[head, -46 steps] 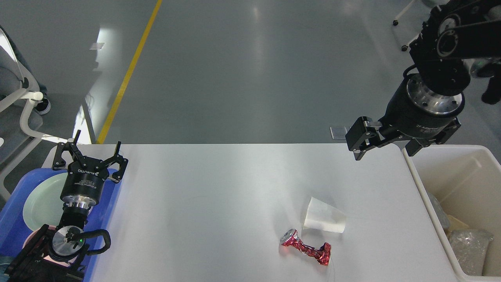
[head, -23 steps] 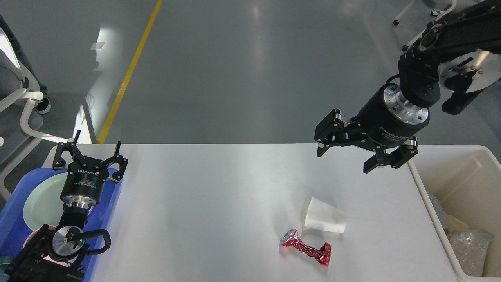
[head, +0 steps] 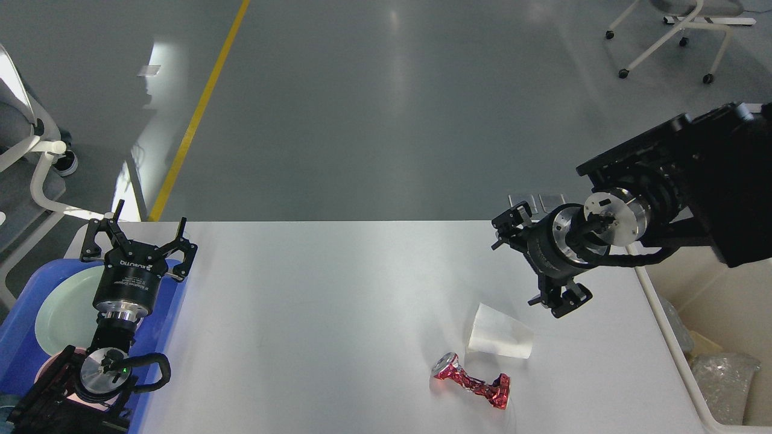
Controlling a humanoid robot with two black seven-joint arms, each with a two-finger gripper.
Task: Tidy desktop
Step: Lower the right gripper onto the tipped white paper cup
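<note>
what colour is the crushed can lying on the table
Shiny red with small pale flecks; the crushed can shows best in the head view, just in front of the white paper cup.

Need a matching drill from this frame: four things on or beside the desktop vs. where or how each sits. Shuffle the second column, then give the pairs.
Things:
1. crushed red metal can
2. white paper cup
3. pale green round plate
4. cream-white rectangular bin

Places or states:
A. lying on its side, just behind the red can
B. inside the blue plastic tray at the left
C. past the right edge of the white-grey desktop, holding clear plastic waste
D. nearest the desktop's front edge

Pairs: 1-D, 2-A, 3-B, 4-C
</note>
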